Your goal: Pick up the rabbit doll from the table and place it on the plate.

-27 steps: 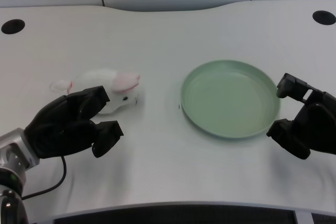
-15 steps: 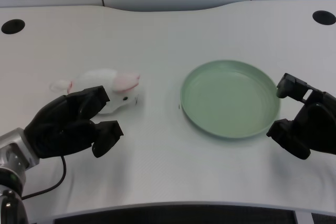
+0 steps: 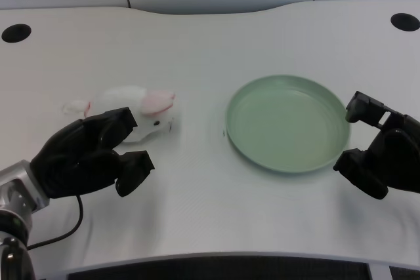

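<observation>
Left hand [image 3: 92, 155] low at table's near-left, fingers apart, gripping nothing, upper fingertips overlapping the rabbit doll [image 3: 134, 111]. Doll: white plush, pink ear, lying on its side on the white table [image 3: 197, 44]. Well right of it, the pale green plate [image 3: 287, 122].

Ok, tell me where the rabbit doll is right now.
In the head view the rabbit doll lies on the white table at the picture's left, left of the green plate, just beyond the left hand, whose fingers overlap its near side.
</observation>
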Robot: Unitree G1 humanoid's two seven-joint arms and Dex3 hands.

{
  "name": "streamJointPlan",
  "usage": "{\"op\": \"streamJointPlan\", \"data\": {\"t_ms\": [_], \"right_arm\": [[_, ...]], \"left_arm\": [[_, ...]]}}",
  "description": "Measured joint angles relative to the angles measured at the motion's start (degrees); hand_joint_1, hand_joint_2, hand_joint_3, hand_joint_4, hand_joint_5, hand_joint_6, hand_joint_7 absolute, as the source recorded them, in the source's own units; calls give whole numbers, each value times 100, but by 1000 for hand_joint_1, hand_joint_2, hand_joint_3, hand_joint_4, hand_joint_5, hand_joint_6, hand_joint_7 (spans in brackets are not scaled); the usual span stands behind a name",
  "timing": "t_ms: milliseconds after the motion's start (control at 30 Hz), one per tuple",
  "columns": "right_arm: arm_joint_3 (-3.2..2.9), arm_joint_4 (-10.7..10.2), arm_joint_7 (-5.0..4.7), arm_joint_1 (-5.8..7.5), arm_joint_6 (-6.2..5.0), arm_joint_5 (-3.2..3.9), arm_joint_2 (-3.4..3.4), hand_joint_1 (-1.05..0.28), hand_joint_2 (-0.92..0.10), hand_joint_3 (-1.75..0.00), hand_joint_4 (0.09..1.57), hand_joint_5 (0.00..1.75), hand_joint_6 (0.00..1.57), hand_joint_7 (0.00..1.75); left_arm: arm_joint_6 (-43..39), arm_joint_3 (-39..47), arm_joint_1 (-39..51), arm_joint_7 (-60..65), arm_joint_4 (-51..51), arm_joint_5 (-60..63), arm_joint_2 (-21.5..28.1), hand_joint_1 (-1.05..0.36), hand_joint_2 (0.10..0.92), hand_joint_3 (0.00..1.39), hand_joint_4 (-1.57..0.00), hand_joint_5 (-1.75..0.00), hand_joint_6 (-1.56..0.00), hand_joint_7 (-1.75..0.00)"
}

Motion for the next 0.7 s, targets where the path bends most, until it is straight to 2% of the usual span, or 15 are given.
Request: {"op": "streamJointPlan", "data": {"t_ms": [33,133,233,267,300,333,367,400,433,467,500,567,600,667,700], "right_arm": [[1,0,-2,0,0,-1,0,-564,-900,-4,1123,1746,870,1724],[4,0,-9,0,0,-2,-1,-569,-901,-4,1121,1746,853,1741],[9,0,-11,0,-1,-5,1,-568,-905,-6,1119,1746,849,1741],[9,-1,-12,0,-1,-5,2,-567,-904,-5,1118,1746,848,1741],[9,-1,-12,0,-2,-5,2,-569,-906,-6,1117,1746,847,1740],[8,-1,-12,-1,-6,-5,3,-573,-910,-8,1117,1746,847,1739],[8,-1,-12,0,-14,-5,3,-576,-912,-9,1116,1746,847,1738],[8,-2,-12,0,-19,-5,3,-582,-916,-11,1112,1746,842,1730],[9,-2,-12,0,-21,-5,3,-586,-917,-11,1109,1746,842,1730],[9,-2,-12,0,-22,-5,3,-588,-917,-11,1108,1746,843,1735],[9,-2,-12,0,-23,-5,3,-593,-918,-11,1104,1746,837,1731],[8,-4,-13,0,-31,-5,4,-596,-919,-10,1102,1746,833,1725],[8,-5,-13,0,-33,-4,4,-582,-917,-9,1092,1746,837,1687],[8,-6,-15,0,-33,-4,4,-569,-917,-8,1088,1746,845,1669],[8,-6,-16,0,-33,-5,3,-573,-918,-7,1097,1746,840,1715]], "left_arm": [[174,29,-3,79,3,-25,0,-194,726,14,-805,-1746,-670,-1727],[327,184,0,1170,-80,-100,-14,-212,803,58,-710,-1746,-513,-1744],[-451,231,9,2263,-603,-112,-68,-265,846,56,-591,-1746,-436,-1746],[-862,202,7,2422,-776,-80,-81,-341,871,54,-524,-1746,-403,-1746],[-1326,152,7,2522,-938,-23,-93,-396,890,44,-453,-1724,-388,-1668],[-1799,85,4,2558,-1071,18,-100,-437,905,30,-421,-1668,-446,-1469],[-2217,16,-1,2561,-1173,47,-102,-457,913,22,-405,-1639,-481,-1358],[-2518,-23,-32,2539,-1217,46,-107,-503,910,13,-452,-1303,-572,-1004],[-2706,-68,-75,2495,-1223,43,-108,-555,906,5,-538,-889,-717,-543],[-2854,-123,-120,2470,-1220,45,-110,-586,908,3,-596,-655,-785,-306],[-3040,-187,-171,2472,-1205,73,-113,-610,915,5,-594,-405,-763,-126],[-3587,-348,-269,2595,-1181,291,-99,-670,919,34,-532,-203,-672,-33],[-3997,-494,-302,2893,-1156,569,-71,-748,920,78,-456,-121,-572,-13],[-4709,-850,-344,3720,-1052,1265,43,-805,921,104,-397,-66,-494,-3],[-4930,-1022,-366,4178,-983,1623,103,-849,921,114,-295,-27,-388,-1]]}}
